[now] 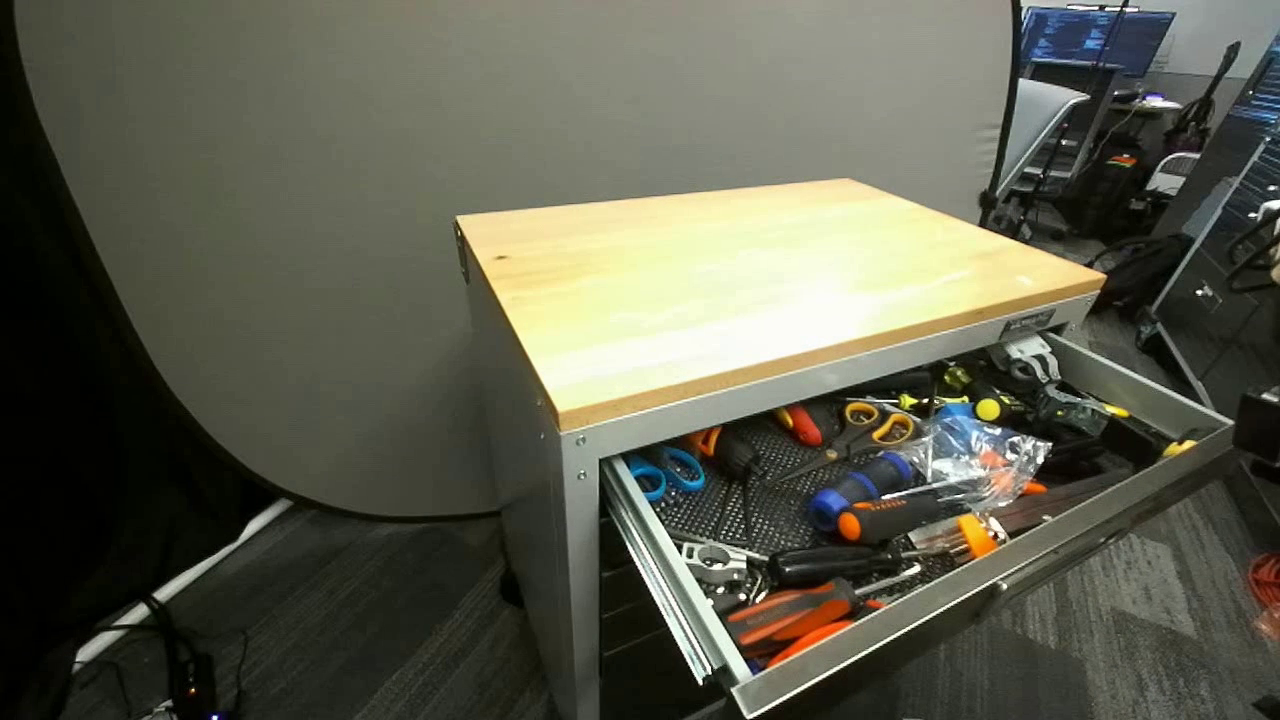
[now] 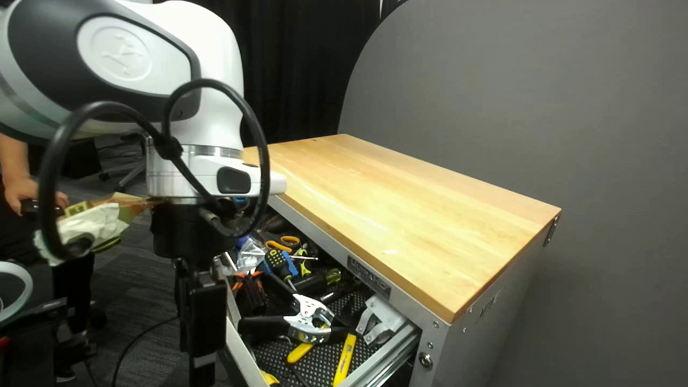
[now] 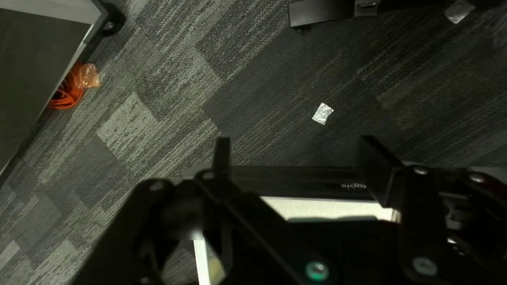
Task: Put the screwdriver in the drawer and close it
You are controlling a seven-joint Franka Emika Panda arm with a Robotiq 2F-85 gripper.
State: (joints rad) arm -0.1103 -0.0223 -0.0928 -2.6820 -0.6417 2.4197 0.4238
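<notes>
The drawer (image 1: pixel 880 628) is pulled out beneath the wooden top and full of hand tools. Its front rim shows in an exterior view (image 2: pixel 239 352). Its dark front face (image 3: pixel 293 182) shows beyond the fingers in the wrist view. A stubby black and yellow tool (image 2: pixel 278 263) lies among the tools in the drawer and looks like the screwdriver; a round yellow end (image 1: pixel 990 408) seems to be the same tool. My gripper (image 3: pixel 295 148) is open and empty, fingers wide apart. In an exterior view the gripper (image 2: pixel 203 344) points down just outside the drawer's front.
The wooden top (image 1: pixel 760 280) overhangs the drawer. Scissors (image 1: pixel 880 430), a spring clamp (image 2: pixel 312 320) and other tools fill the drawer. A person (image 2: pixel 16 183) stands behind the arm. A grey backdrop (image 2: pixel 510 97) stands behind the cabinet. Orange cable (image 3: pixel 69 93) lies on the floor.
</notes>
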